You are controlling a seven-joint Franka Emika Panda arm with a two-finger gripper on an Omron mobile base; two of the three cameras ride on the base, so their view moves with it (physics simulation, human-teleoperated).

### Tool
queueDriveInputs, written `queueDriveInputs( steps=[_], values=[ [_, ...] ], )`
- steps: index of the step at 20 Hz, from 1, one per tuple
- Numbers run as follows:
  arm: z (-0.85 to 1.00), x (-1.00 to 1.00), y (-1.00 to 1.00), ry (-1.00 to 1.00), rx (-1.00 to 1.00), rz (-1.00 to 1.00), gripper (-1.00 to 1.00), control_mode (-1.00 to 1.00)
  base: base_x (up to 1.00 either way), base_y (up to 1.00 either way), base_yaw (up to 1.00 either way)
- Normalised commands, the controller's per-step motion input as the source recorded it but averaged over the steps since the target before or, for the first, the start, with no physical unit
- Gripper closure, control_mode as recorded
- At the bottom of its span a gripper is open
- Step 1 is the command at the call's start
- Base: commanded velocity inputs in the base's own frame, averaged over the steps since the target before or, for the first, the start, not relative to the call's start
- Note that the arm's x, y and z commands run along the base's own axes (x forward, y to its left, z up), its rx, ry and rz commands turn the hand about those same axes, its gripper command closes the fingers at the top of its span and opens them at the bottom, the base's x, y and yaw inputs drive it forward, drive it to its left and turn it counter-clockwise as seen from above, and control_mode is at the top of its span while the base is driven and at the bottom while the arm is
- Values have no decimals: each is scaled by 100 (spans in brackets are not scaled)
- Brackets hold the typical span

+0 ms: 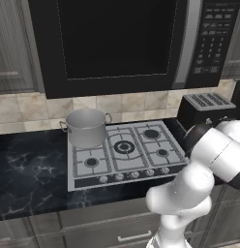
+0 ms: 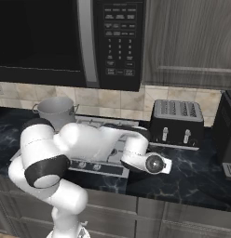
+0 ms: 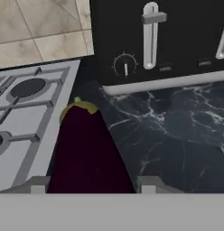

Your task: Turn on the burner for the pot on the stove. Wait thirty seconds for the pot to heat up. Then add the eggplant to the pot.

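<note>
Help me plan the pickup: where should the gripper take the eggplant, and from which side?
Grip the eggplant across its wide purple body, below the green cap. It lies on the counter beside the stove, and the open gripper already straddles it, so closing from above looks best.

Plain grey metal pot [image 1: 86,127], cylindrical, upright, two small loop handles, open top; on the back-left burner of the stove [image 1: 141,167], near its rear left corner. Flat silver five-burner cooktop, grey grates, black burner rings, row of round knobs along the front edge. Dark purple eggplant [image 3: 86,153], yellow-green stem end pointing toward the back, lying on the black marbled counter, just beside the stove's right edge.
</note>
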Motion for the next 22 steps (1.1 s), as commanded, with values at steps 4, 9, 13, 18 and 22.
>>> queueDriveInputs(
  steps=[4,9,13,18,22],
  values=[
    [83,-30,0,-7,0,0,100,-100,0,0,0],
    [95,-21,0,-6,0,0,100,-100,0,0,0],
    [79,-16,0,0,1,0,100,-100,0,0,0],
    [39,-25,17,1,5,0,100,-100,0,0,0],
    [15,-51,56,-7,5,0,100,-100,0,0,0]
  ],
)
